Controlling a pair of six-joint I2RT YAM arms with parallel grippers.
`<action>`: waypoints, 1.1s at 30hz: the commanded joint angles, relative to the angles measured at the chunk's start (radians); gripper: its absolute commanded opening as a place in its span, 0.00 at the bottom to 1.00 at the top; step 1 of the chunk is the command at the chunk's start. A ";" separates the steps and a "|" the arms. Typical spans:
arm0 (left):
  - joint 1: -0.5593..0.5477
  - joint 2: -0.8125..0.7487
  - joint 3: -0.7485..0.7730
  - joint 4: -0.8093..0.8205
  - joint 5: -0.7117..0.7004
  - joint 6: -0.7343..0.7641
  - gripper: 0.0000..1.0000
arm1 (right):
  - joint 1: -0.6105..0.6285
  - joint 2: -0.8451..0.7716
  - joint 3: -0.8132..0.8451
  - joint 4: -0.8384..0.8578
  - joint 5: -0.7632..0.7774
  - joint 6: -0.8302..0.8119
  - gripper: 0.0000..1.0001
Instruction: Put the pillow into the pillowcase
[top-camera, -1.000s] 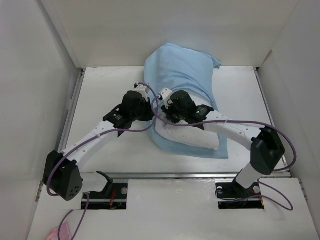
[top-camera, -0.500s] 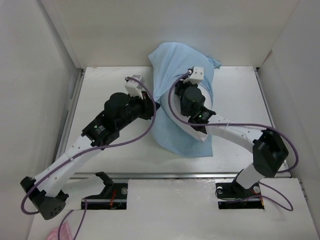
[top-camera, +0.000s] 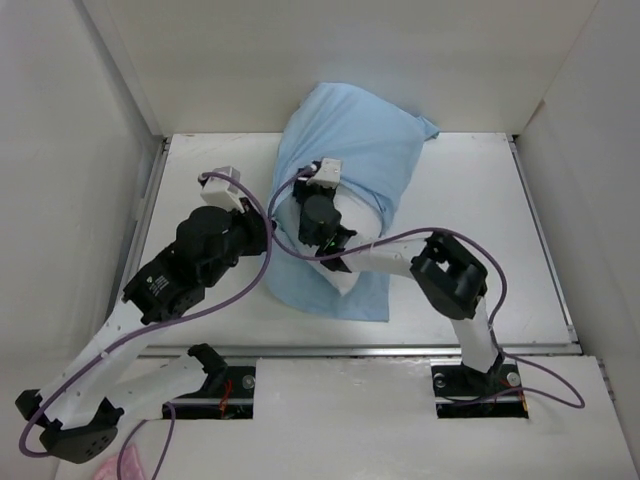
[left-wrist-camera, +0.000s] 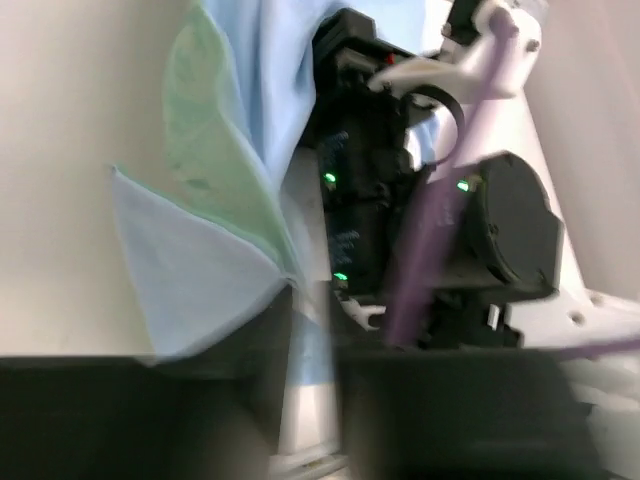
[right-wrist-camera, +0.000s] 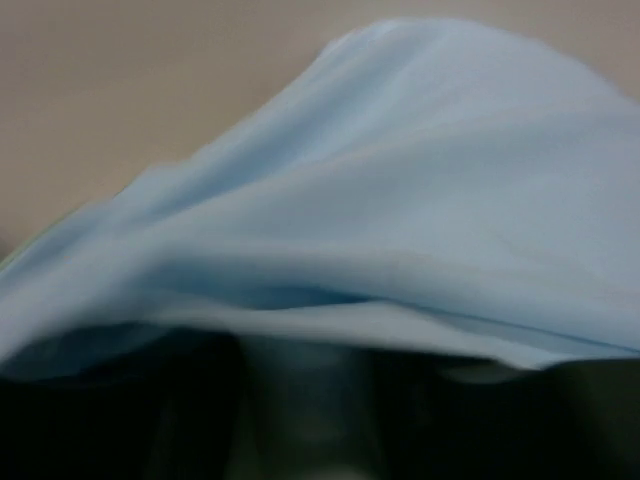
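Gripping: left gripper (top-camera: 262, 228) pinched shut on the pillowcase (top-camera: 350, 140) edge.
Right gripper (top-camera: 318, 215): at the pillowcase mouth, blue cloth draped over it; half open.
Pillow (top-camera: 358, 215): partly inside the pillowcase, on the table (top-camera: 470, 200).

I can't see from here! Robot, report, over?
Left gripper shut on pillowcase edge. Right gripper under fabric, jaws half open. Pillow partly in, white showing.

right claw (right-wrist-camera: 300, 415) tips blurred, dark beneath pillowcase (right-wrist-camera: 400, 240) folds
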 joint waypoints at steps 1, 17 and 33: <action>-0.022 -0.072 0.091 -0.057 -0.198 -0.129 0.26 | -0.022 -0.089 -0.021 -0.241 -0.187 -0.001 0.63; -0.022 0.165 0.042 0.053 -0.036 0.053 1.00 | -0.041 -0.664 -0.230 -1.087 -1.129 0.120 1.00; -0.194 0.942 0.321 -0.152 -0.162 0.100 0.42 | -0.504 -0.794 -0.683 -0.953 -1.199 0.358 0.99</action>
